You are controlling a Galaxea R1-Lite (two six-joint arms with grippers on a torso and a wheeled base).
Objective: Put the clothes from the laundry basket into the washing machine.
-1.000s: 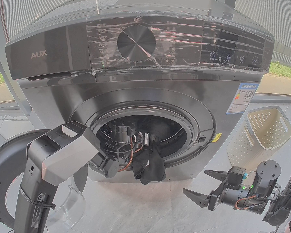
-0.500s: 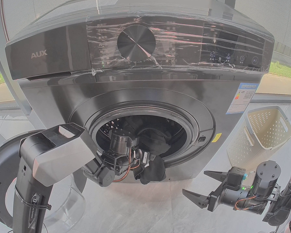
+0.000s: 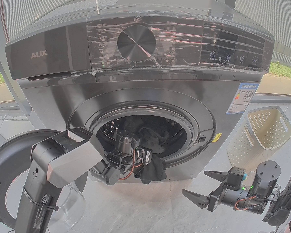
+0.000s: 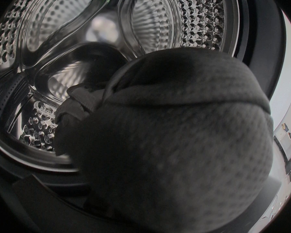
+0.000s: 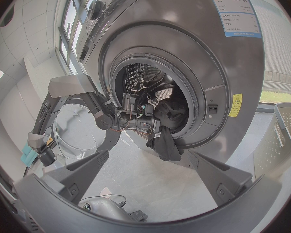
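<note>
Left hand (image 3: pixel 148 155) nudged drumward; garment (image 3: pixel 154 173) hangs vertically.

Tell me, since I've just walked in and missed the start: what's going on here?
The left claw is at the open mouth of the washing machine, against a dark garment that lies partly in the drum and partly hanging over the lower rim. The right claw hangs open and empty, low near the laundry basket, which looks empty.
</note>
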